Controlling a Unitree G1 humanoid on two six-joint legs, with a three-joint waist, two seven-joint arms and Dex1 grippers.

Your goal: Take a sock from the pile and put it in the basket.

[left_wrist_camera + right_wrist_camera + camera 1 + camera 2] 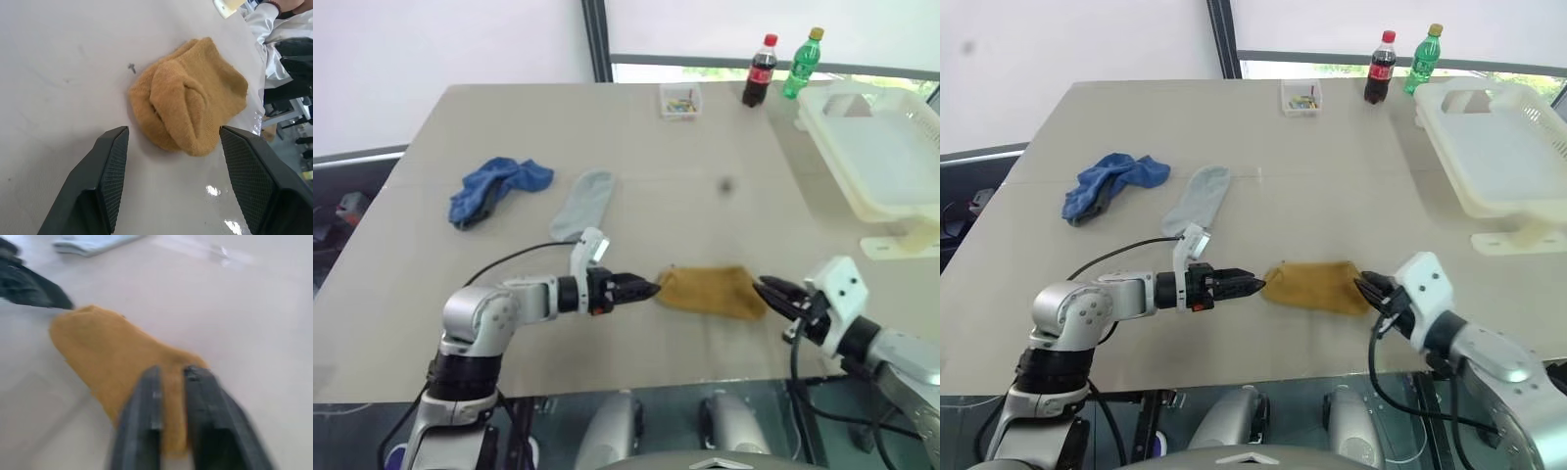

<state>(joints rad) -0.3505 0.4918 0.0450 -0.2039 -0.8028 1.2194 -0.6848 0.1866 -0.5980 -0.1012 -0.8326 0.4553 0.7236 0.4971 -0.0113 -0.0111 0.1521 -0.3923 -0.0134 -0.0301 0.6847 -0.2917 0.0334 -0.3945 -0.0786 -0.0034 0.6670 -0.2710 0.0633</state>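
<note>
Right then: lay limp and bunched on the desk (pixel 636 147), that yellow sock (pixel 710 291). Left end effector (pixel 646 290) spread; right end effector (pixel 766 289) pressed together at its edge. Soft, light; probably best pinched at a raised fold.

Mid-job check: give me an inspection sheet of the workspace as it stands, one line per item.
Surface: beige table.
Job's things: mustard sock flat near the front edge, apart from the blue sock and the grey sock; white basket at the far right, no sock seen inside.
Clutter: small clear box, cola bottle, green bottle along the far edge.
Grippers: left gripper open at the sock's left end, fingers off the fabric; right gripper shut at the sock's right end, grip on it unclear.
Cables: black cable along the left arm.
Surroundings: window behind; a person's sleeve in the left wrist view.
</note>
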